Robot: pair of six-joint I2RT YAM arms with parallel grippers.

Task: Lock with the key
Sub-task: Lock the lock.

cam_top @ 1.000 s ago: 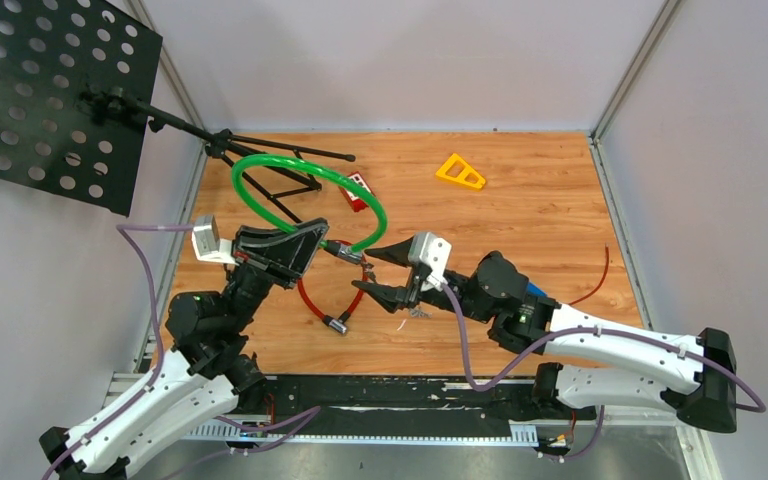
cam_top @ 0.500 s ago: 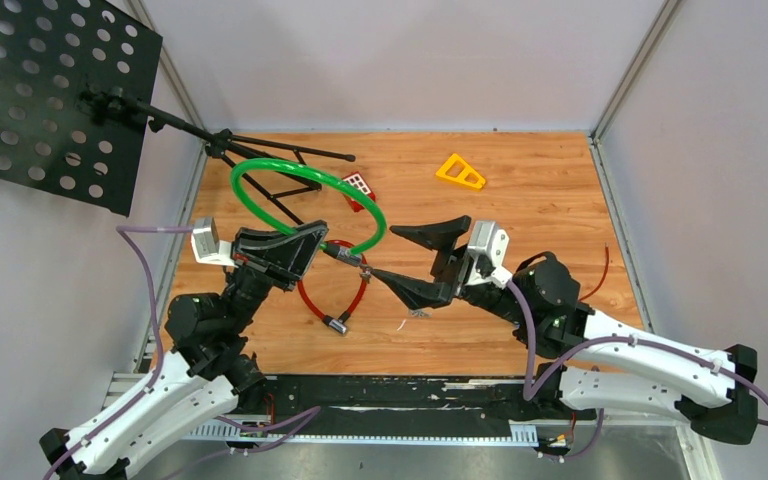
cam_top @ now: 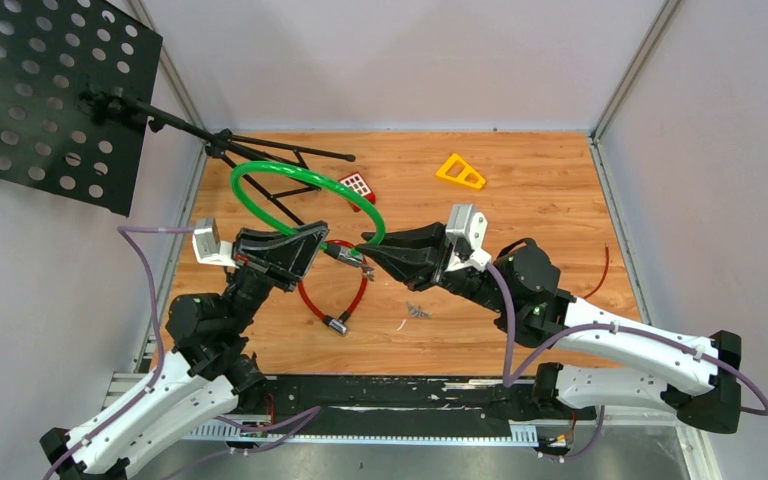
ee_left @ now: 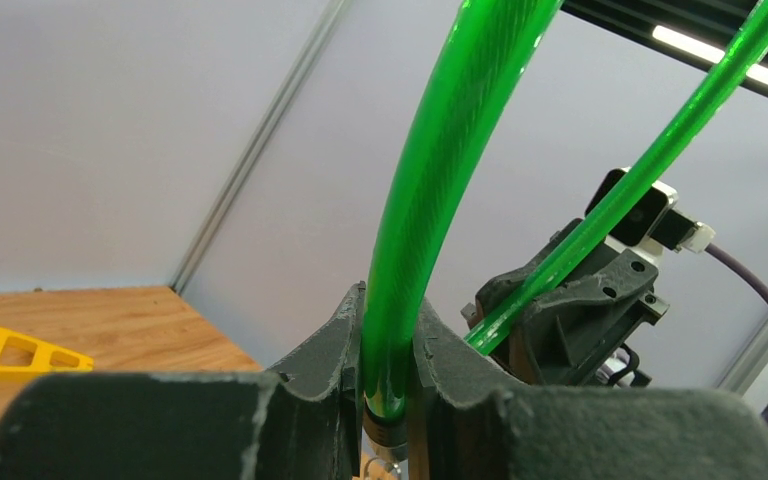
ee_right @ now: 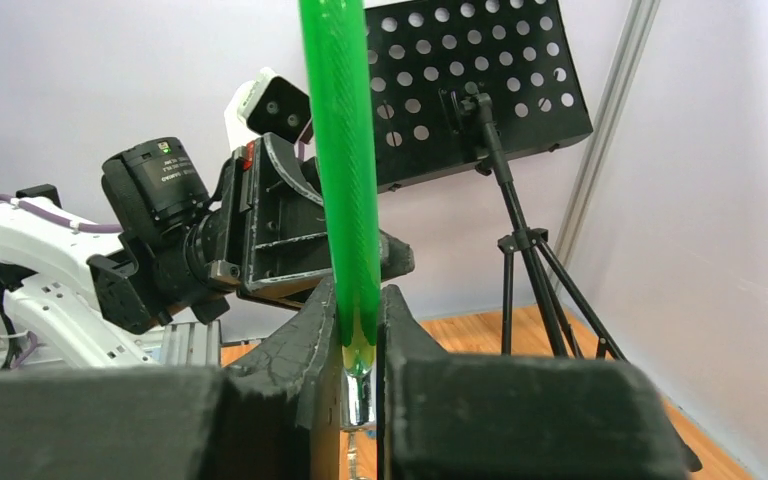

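Okay, both claws pinch the green cable lock, lifted above the wooden table. The left gripper clamps one end just above its metal tip; the right gripper is pressed onto the other end, facing it. A small metal piece, apparently the key, hangs at the green lock's metal end, above a red cable lock on the table.

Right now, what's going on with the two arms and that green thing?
Both arms hold the green cable lock up off the wooden table. The left gripper is shut on one end, the right gripper on the other, the two ends close together. What looks like the key hangs at the lock's metal end.
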